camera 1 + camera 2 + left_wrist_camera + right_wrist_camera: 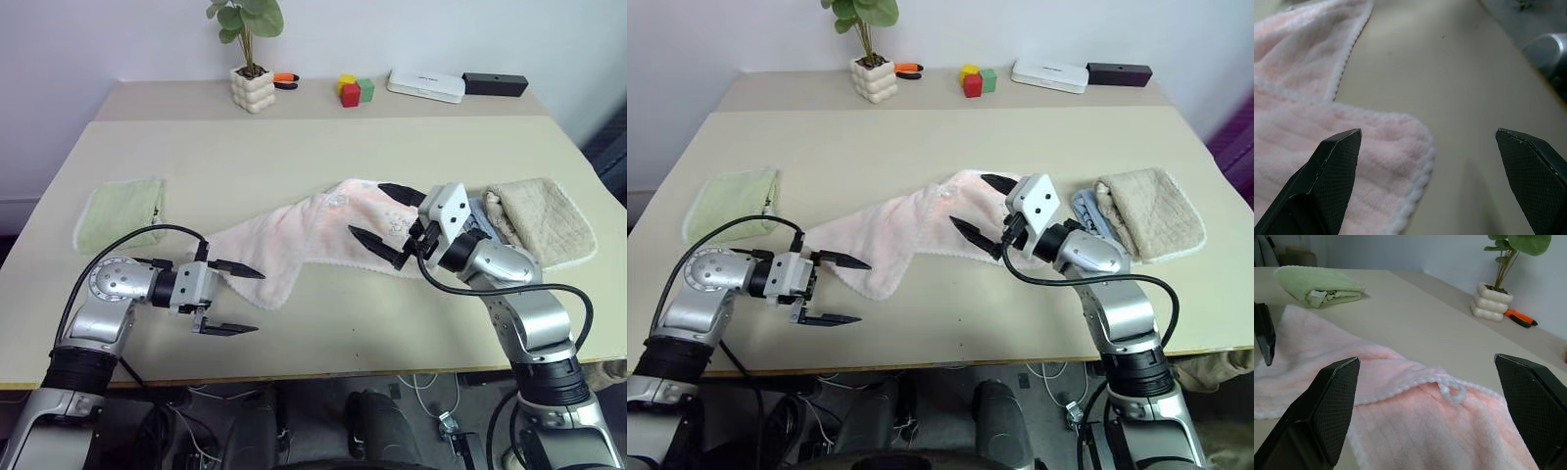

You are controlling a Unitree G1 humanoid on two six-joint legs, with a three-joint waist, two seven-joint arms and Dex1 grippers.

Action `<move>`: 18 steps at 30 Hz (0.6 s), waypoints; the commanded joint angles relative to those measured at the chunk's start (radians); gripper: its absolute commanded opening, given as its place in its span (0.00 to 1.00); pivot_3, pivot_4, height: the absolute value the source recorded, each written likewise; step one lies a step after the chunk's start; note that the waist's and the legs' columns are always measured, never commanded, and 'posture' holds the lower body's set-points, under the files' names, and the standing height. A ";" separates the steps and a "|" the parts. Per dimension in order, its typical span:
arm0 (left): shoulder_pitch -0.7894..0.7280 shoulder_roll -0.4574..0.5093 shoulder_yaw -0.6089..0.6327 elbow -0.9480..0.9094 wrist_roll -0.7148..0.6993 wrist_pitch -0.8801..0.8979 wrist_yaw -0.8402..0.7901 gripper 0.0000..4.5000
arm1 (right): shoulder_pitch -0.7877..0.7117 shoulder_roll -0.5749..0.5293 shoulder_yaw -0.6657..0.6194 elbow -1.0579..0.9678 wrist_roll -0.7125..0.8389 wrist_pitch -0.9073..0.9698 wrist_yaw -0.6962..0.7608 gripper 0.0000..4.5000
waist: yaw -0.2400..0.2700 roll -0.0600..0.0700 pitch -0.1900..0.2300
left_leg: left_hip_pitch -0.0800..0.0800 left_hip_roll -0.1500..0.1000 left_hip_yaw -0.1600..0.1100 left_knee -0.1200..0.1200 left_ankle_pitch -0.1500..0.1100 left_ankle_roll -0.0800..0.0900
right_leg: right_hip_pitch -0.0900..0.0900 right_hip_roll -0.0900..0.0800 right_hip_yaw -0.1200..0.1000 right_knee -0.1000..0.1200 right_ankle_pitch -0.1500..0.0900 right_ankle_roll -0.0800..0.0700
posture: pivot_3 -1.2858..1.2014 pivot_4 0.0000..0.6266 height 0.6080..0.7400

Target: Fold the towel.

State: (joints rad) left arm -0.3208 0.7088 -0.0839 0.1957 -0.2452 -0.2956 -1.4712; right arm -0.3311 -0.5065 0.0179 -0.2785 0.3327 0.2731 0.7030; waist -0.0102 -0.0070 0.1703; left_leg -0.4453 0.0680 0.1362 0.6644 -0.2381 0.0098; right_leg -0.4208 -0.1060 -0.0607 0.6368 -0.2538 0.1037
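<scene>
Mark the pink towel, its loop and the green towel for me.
pink towel point(284, 240), left eye view, middle of the cloth.
loop point(1452, 392), right wrist view, on the white cord.
green towel point(120, 213), left eye view, centre of its top.

bare table point(323, 147) behind towel point(294, 240), seemingly unobstructed

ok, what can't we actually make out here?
- Pink towel, eye views: the right end effector covers its right end.
- Bluish item, eye views: wedged between right arm and beige towel, too little shows to identify.
- White box at the table's back: label too small to read.
</scene>
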 commanded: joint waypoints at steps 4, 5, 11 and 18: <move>-0.012 -0.023 -0.051 0.026 0.078 -0.002 0.083 0.94 | -0.011 0.022 -0.014 -0.031 0.002 -0.031 -0.014 1.00 | -0.003 0.000 0.000 | 0.000 0.000 0.000 0.000 0.000 0.000 | -0.001 0.000 0.000 0.001 0.000 0.000 | 0.52 0.24 0.96; -0.015 -0.033 -0.071 0.032 0.090 0.038 0.094 0.87 | -0.008 0.025 -0.015 -0.037 0.003 -0.030 -0.018 1.00 | -0.002 0.000 0.000 | 0.000 0.000 0.000 0.000 0.000 0.000 | -0.001 0.000 0.000 0.002 0.000 0.000 | 0.52 0.24 0.96; -0.031 -0.049 -0.125 0.053 0.121 0.086 0.112 0.26 | 0.002 0.037 -0.010 -0.057 -0.011 -0.022 -0.052 1.00 | 0.003 0.001 -0.001 | 0.002 0.000 0.000 0.001 0.000 0.000 | 0.001 0.000 0.000 0.002 0.000 0.000 | 0.52 0.24 0.96; -0.082 -0.035 -0.074 0.105 0.047 0.105 0.081 0.01 | -0.041 0.045 -0.079 0.066 -0.059 0.042 -0.197 1.00 | -0.001 0.000 -0.001 | 0.002 0.000 -0.001 0.001 0.000 0.000 | 0.001 0.000 0.000 0.003 0.000 0.000 | 0.52 0.24 0.96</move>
State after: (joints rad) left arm -0.3884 0.6591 -0.1914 0.2776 -0.1850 -0.2012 -1.3933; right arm -0.3313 -0.4680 0.0052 -0.2488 0.2809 0.2784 0.5676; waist -0.0114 -0.0065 0.1691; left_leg -0.4435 0.0679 0.1354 0.6662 -0.2378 0.0098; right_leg -0.4200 -0.1060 -0.0608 0.6405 -0.2539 0.1036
